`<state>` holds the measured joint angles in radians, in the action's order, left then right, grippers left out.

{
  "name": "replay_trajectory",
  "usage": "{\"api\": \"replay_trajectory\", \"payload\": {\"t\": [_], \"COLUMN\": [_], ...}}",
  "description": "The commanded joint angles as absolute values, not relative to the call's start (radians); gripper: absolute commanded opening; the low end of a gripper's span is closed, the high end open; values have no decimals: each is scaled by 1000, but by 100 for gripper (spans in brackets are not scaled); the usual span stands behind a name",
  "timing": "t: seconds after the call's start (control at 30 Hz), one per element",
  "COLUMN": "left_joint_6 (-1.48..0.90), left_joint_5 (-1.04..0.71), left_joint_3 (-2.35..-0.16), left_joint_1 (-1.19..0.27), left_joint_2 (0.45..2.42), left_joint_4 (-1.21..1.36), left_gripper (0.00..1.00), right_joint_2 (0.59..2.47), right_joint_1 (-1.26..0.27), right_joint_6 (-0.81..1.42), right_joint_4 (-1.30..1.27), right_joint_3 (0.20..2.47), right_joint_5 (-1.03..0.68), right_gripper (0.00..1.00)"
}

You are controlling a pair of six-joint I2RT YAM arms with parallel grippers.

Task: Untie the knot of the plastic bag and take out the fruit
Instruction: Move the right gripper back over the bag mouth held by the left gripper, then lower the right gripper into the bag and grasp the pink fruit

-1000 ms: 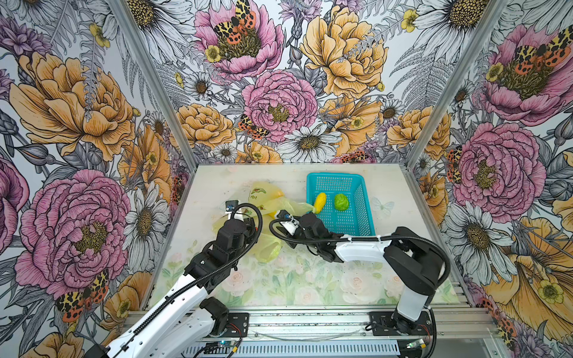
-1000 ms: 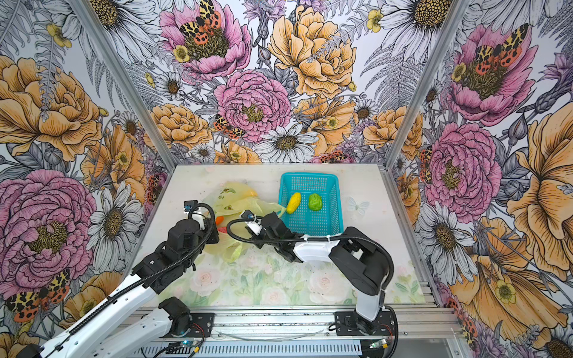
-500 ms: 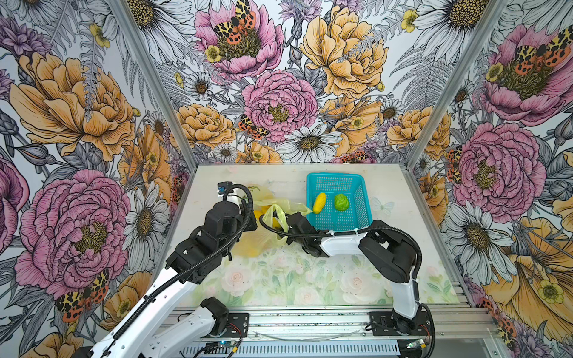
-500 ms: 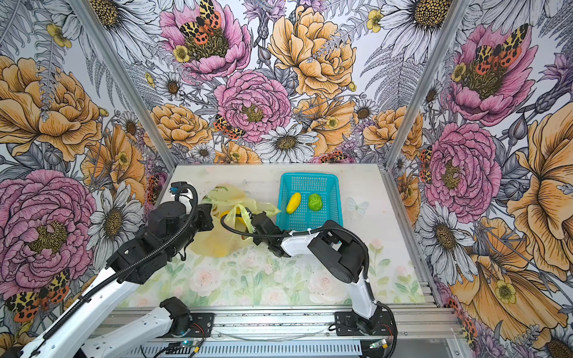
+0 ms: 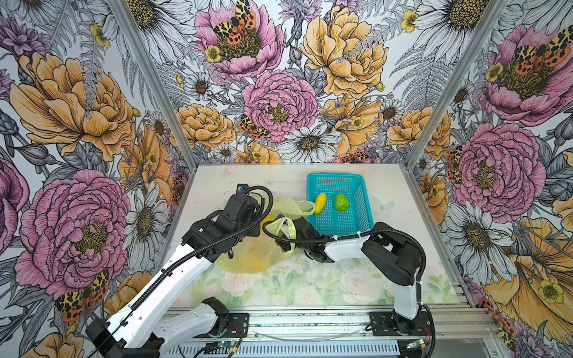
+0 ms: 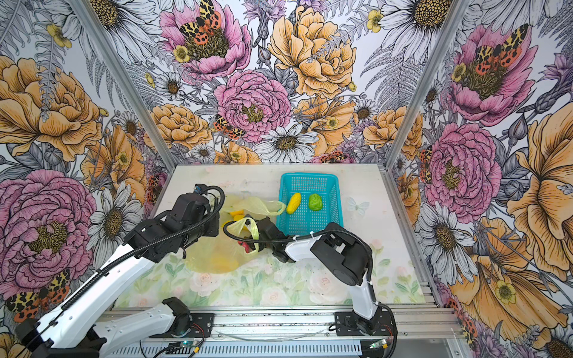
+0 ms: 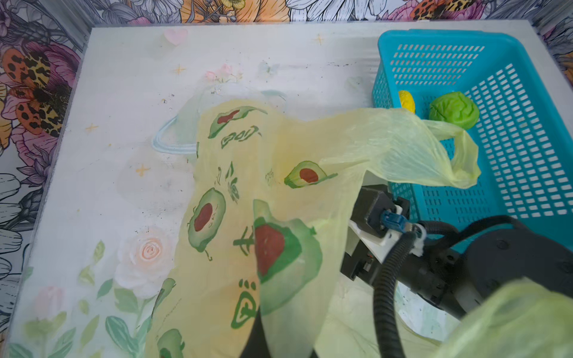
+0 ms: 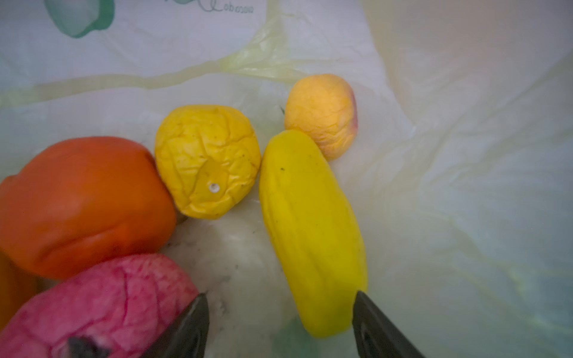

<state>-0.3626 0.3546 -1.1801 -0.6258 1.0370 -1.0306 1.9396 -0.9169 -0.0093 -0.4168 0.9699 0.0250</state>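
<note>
Bright, even, diffuse light; soft shadows. Both top views sharp, wide-angle stretch at edges. Right wrist view: pink fruit point(image 8: 93, 310), jaws blurred.

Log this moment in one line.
left gripper: shut on bag | right gripper: open inside bag, by fruit | basket: yellow fruit, green fruit

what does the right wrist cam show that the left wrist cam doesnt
Only the right wrist view: inside the plastic bag, an orange fruit, a crumpled yellow fruit, a long yellow fruit, a peach-coloured fruit and a pink fruit, plus the right gripper, open.
Only the left wrist view: the teal basket holding a green fruit and a small yellow fruit, and the bare table.
Both: the plastic bag's film.
</note>
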Motion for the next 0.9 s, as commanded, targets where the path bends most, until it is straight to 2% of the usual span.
{"api": "replay_trajectory", "payload": {"t": [0.0,0.23,0.47,0.67,0.87], "left_joint_6": [-332,-342,-346,-350,-351], "left_joint_5": [393,379,379,386,379], "left_joint_3": [-1181,-1168,-1165,-1160,-1160], "left_joint_1": [-641,-647,-658,-661,-663], "left_joint_2": [1044,1032,1032,1017,1010], "left_joint_4": [-1071,-1070,-1070,-1070,-1070], "left_gripper": [0,0,0,0,0], "right_joint_2": [1846,1793,1860,1957,2051], "right_joint_1": [-922,-923,-924,-934,-943], "right_joint_6": [-51,-67,-84,-87,-105], "right_joint_4": [-515,-511,-465,-362,-309], "right_joint_3": [906,860,922,1038,1118], "right_joint_5": [-144,-227,-397,-382,-313], "right_gripper": [71,69,77,82,82]}}
